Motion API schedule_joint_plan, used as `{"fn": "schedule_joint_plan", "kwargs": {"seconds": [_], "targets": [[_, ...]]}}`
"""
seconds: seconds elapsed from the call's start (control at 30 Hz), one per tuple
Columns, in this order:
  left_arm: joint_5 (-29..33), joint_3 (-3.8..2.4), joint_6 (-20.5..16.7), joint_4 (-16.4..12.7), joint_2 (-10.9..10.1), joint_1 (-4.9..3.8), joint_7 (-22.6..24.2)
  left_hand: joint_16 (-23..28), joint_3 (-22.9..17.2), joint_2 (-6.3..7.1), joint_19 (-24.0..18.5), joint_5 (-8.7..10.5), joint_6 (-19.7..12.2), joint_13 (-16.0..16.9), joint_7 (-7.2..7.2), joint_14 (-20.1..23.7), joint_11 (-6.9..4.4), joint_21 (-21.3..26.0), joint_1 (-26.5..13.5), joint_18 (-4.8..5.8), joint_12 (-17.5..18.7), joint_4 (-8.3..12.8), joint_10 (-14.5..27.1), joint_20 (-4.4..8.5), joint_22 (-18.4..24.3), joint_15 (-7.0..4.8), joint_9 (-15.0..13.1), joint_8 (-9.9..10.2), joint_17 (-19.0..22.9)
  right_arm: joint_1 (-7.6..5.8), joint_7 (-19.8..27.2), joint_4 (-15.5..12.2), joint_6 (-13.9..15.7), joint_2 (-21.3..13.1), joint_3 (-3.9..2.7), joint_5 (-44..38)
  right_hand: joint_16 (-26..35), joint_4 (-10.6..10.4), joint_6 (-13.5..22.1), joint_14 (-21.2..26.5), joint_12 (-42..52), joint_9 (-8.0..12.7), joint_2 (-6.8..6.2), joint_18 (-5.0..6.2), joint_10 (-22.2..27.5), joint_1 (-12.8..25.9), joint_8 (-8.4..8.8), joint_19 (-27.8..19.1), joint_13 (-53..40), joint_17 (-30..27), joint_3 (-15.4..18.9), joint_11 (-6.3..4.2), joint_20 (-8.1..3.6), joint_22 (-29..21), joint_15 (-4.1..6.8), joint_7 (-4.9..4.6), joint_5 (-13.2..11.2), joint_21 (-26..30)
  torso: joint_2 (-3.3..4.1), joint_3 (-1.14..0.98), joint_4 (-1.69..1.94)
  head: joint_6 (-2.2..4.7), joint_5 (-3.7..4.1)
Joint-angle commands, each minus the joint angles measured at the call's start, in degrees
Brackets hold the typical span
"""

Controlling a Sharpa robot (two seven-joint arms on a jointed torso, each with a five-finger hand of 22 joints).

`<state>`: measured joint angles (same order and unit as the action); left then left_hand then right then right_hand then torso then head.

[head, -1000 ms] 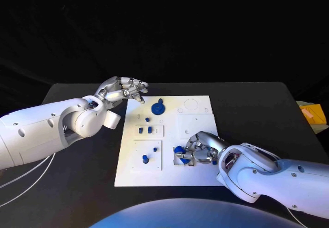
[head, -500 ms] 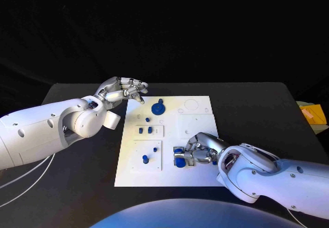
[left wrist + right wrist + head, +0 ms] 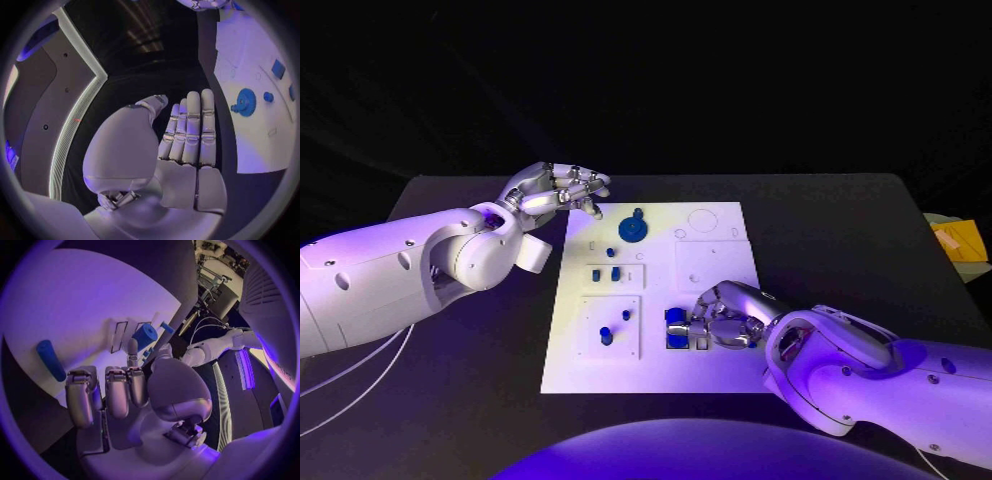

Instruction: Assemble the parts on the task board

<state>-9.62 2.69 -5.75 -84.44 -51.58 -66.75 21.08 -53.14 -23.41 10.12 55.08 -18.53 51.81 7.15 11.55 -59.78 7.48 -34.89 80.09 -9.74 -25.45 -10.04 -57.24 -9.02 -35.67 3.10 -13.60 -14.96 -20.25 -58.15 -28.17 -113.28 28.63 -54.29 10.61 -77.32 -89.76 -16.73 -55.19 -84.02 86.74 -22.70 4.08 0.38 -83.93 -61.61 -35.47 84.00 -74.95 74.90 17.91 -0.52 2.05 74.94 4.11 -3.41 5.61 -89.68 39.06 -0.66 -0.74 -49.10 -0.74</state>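
Right robot hand (image 3: 727, 322) beside blue part (image 3: 676, 330)

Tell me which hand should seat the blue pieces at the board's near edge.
Probably the right hand: it is held over the board right beside those blue pieces. The left hand hovers off the board's far corner.

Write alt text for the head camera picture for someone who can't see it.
A white task board lies on a black table, and the robot's right hand is held over the board's near right part beside blue parts. The left hand hovers by the board's far left corner, holding nothing, near a round blue gear. More small blue pieces sit on the board.
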Motion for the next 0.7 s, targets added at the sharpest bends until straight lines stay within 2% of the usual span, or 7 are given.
{"fn": "schedule_joint_plan", "kwargs": {"seconds": [0.03, 0.2, 0.3, 0.5, 0.7], "targets": [[0.32, -0.04, 0.76, -0.21, -0.03, -0.02, 0.32, 0.27, -0.31, -0.61, 0.22, -0.29, -0.25, 0.07, 0.07, -0.05, -0.03, -0.02, 0.08, -0.62, 0.09, -0.03, 0.48, 0.11, -0.06, 0.30, -0.06, 0.26, -0.06, 0.02, 3.12, -0.79, -2.75, -0.96, 0.02, -0.59, -0.24, 0.18, 0.30, -5.98, -0.18, 0.02, 0.16, -0.38, -3.93, -3.21, 0.02, 6.00, -12.01, 15.10, 0.15, -0.24, -0.34, 15.06, 0.22, 0.02, 1.16, -0.32, -0.04, 0.04, -0.03, -0.02, -0.02], [0.32, -0.04, 0.78, -0.21, -0.07, -0.02, 0.31, 0.27, -0.31, -0.61, 0.22, -0.29, -0.25, 0.07, 0.07, -0.05, -0.03, -0.02, 0.08, -0.62, 0.09, -0.03, 0.48, 0.11, -0.06, 0.30, -0.06, 0.26, -0.06, -0.02, 4.56, -1.23, -4.80, -1.66, 0.01, -0.40, -0.24, 0.42, -0.32, -5.98, 0.01, -0.29, 0.73, -0.38, -4.10, -8.79, -0.63, 6.00, -12.25, 15.10, 0.97, -0.52, -0.48, 15.06, 0.43, 0.35, 1.83, -0.32, -0.02, 0.04, -0.05, 0.08, 0.11], [0.32, -0.03, 0.86, -0.22, -0.05, -0.02, 0.27, 0.27, -0.31, -0.61, 0.22, -0.29, -0.25, 0.07, 0.07, -0.05, -0.03, -0.02, 0.08, -0.62, 0.09, -0.03, 0.48, 0.11, -0.06, 0.30, -0.06, 0.26, -0.06, -0.02, 4.76, -1.10, -5.36, -1.60, 0.01, -0.51, -0.24, 0.46, -0.50, -5.98, 0.07, -0.41, 1.06, -0.38, -4.15, -10.55, -0.90, 6.00, -12.33, 15.10, 1.31, -0.64, -0.57, 15.06, 0.53, 0.49, 1.99, -0.32, 0.04, 0.01, 0.06, 0.13, 0.25], [0.32, -0.03, 0.89, -0.23, -0.04, -0.02, 0.25, 0.29, -0.39, -0.67, 0.18, -0.31, -0.25, 0.10, 0.08, -0.04, -0.02, -0.06, -0.01, -0.62, 0.08, 0.02, 0.51, 0.11, -0.14, 0.32, -0.09, 0.28, -0.12, -0.04, 3.73, -0.46, -6.11, -1.07, 0.01, -0.89, -0.24, 0.36, -0.70, -5.98, 0.09, -0.51, 1.54, -0.38, -4.18, -11.38, -1.13, 6.00, -12.37, 15.10, 1.47, -0.72, -0.62, 15.06, 0.59, 0.58, 2.14, -0.32, 0.11, 0.03, 0.13, 0.06, 0.24], [0.32, -0.03, 0.89, -0.19, -0.01, -0.02, 0.24, 0.29, -0.38, -0.69, 0.17, -0.30, -0.25, 0.11, 0.10, -0.04, -0.01, -0.06, -0.07, -0.61, 0.08, -0.02, 0.51, 0.11, -0.14, 0.33, -0.09, 0.29, -0.13, -0.05, 1.69, 0.42, -6.28, -0.42, 0.01, -0.95, -0.24, 0.25, -0.94, -5.98, 0.08, -0.78, 3.44, -0.38, -4.20, -12.72, -1.66, 6.00, -12.40, 15.10, 1.81, -0.94, -0.79, 15.06, 0.78, 0.82, 3.24, -0.32, 0.12, 0.03, 0.09, 0.11, 0.19]]}}
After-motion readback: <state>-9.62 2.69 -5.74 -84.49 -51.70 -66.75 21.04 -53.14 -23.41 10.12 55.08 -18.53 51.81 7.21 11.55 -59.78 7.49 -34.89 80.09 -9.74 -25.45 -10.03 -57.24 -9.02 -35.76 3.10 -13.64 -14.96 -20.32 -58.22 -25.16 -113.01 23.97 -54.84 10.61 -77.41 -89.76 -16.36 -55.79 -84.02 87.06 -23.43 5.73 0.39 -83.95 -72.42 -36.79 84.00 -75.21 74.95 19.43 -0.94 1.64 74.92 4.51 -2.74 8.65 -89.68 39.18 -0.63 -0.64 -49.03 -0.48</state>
